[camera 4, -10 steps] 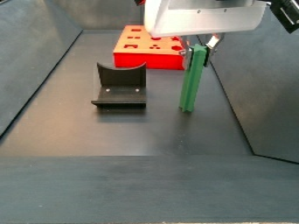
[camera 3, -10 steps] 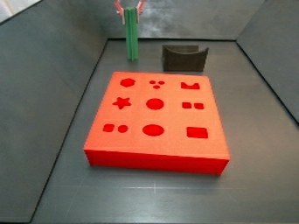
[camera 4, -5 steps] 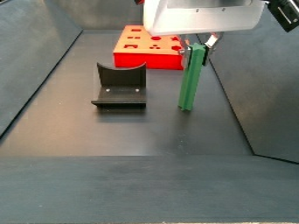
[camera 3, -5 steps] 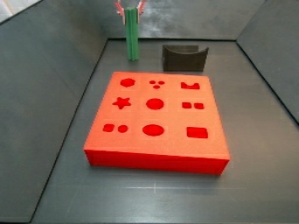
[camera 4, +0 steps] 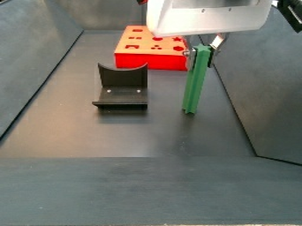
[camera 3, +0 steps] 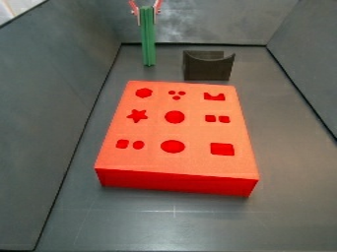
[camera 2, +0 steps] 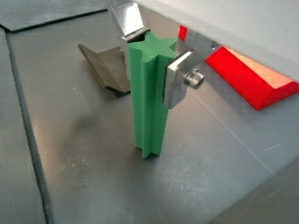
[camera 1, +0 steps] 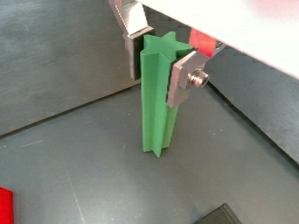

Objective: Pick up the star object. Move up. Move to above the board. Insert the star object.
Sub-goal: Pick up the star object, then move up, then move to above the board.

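Observation:
The star object [camera 1: 156,96] is a tall bright green rod with a star-shaped top, standing upright. It also shows in the wrist view [camera 2: 149,96] and in both side views [camera 3: 149,41] [camera 4: 196,81]. My gripper [camera 1: 156,48] is shut on its top end, a silver finger pressed on either side; it shows too in the wrist view [camera 2: 155,51]. The rod's lower end is at or just above the floor. The red board [camera 3: 176,133], with its 3x3 grid of cutouts and a star hole at the middle left, lies apart from the rod, as the side view [camera 4: 150,48] shows too.
The dark grey U-shaped holder [camera 3: 207,65] stands beside the rod, behind the board; it also shows in a side view [camera 4: 120,86] and a wrist view [camera 2: 107,68]. Grey walls enclose the dark floor [camera 3: 297,197].
The rod's position has barely changed; it seems slightly shifted in one side view. The gripper has closed on its top.

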Robot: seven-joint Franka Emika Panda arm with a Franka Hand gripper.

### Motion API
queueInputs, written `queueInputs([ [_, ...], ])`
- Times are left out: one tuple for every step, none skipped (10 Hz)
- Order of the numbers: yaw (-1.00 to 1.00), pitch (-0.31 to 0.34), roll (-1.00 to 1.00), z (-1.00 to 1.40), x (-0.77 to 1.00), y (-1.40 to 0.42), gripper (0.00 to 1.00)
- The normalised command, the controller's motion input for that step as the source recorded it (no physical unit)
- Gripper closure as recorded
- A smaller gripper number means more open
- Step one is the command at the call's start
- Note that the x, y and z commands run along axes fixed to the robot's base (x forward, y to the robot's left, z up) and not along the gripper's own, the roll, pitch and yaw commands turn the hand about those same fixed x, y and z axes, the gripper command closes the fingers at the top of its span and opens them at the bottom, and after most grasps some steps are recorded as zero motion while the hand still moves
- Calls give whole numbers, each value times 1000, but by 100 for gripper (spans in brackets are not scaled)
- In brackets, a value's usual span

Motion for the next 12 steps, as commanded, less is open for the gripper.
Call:
queueInputs([
  [0, 0, 0, 0, 0, 0, 100],
  [0, 0, 0, 0, 0, 0, 100],
  [0, 0, 0, 833, 0, 0, 100],
  [-21, 10, 2, 820, -39, 73, 100],
  [-29, 18, 1, 720, -67, 62, 100],
  [-34, 21, -1, 531, -47, 37, 100],
  [-34, 29, -2, 364, -31, 27, 100],
  [-33, 39, -4, 188, -15, 25, 100],
  [-17, -340, 116, 1000, -525, -118, 100],
  [-17, -330, 113, 1000, -543, -123, 100],
  [-12, -294, 106, 907, -501, -101, 100],
  [-5, -200, 88, 699, -380, -54, 100],
])
